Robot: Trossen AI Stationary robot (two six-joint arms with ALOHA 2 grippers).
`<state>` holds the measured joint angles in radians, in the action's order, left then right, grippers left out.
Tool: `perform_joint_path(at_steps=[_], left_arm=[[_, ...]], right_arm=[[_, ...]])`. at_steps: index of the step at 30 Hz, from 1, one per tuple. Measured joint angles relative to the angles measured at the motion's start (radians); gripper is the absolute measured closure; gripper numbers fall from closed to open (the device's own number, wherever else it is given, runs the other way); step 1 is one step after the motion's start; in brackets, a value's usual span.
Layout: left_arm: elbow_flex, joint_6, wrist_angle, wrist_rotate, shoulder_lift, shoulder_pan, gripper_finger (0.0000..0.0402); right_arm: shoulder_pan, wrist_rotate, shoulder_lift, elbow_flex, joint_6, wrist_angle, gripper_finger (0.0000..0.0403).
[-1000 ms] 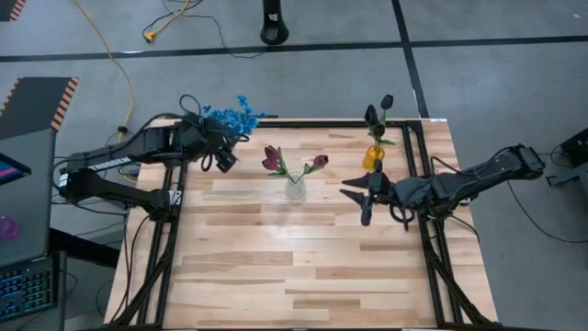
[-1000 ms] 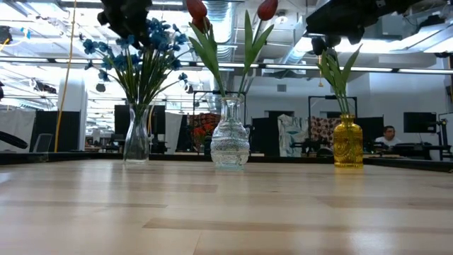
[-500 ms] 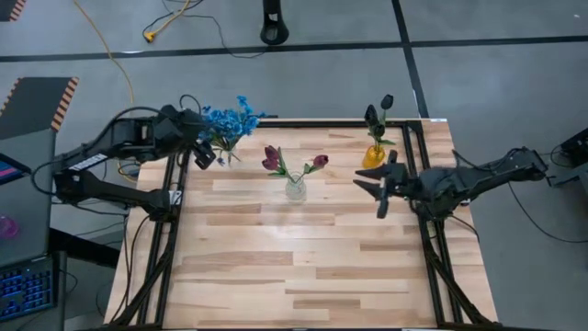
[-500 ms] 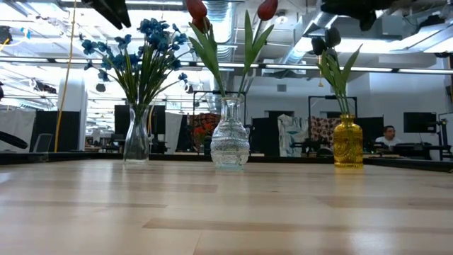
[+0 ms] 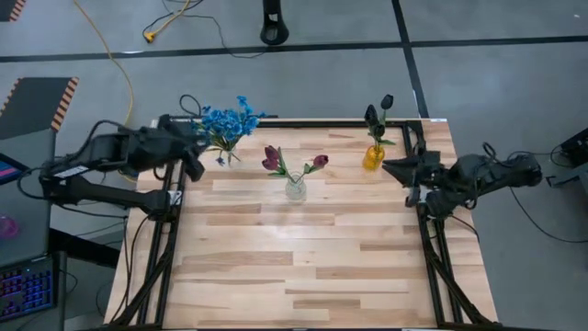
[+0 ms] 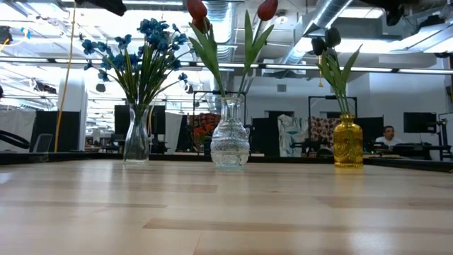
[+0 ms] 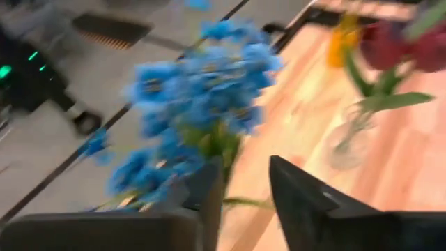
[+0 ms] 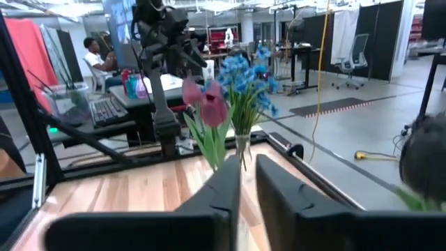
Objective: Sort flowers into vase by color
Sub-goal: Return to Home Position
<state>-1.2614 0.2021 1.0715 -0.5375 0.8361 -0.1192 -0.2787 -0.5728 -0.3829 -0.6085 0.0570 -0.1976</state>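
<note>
**As Both Arms Sit at the Table's Edges, Three Vases Stand Filled**

Where the pale butcher-block wooden table (image 5: 303,257) meets its black metal frame, grey concrete floor spreads out, crossed by dark lines and a yellow cable (image 5: 119,64). Beyond the far edge lies an open workshop with bright ceiling lights, silver ducts, monitors and a seated person (image 6: 387,136).

Bright blue clustered blooms (image 5: 227,119) fill a slim, waisted clear glass vase (image 6: 136,134) at the table's far left corner. Dark red tulips (image 5: 273,158) on leafy stems lean apart in a round, textured clear glass vase (image 5: 295,188) near the middle. Near-black buds (image 5: 386,101) rise from a small amber-yellow glass vase (image 5: 372,156) at the far right.

Just beside the blue blooms, the left gripper (image 5: 195,164) hangs over the table's left edge, fingers parted and empty. Over the right edge, near the yellow vase, the right gripper (image 5: 400,176) holds nothing, with a narrow gap between its fingers.
</note>
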Motion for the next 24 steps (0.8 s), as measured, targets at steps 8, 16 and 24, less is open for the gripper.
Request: perform_joint_path(at_steps=[8, 16, 24], left_arm=[[0.364, -0.158, -0.459, 0.011, -0.147, 0.085, 0.0396], [0.658, -0.243, -0.782, 0.152, -0.366, 0.095, 0.04], [0.86, -0.292, -0.924, 0.168, -0.604, 0.095, 0.0401]], right_arm=[[0.001, 0.0, 0.039, 0.161, 0.014, 0.106, 0.0384], [0.047, 0.078, 0.038, 0.292, 0.048, 0.211, 0.0364], [0.172, 0.241, 0.038, 0.382, 0.048, 0.305, 0.038]])
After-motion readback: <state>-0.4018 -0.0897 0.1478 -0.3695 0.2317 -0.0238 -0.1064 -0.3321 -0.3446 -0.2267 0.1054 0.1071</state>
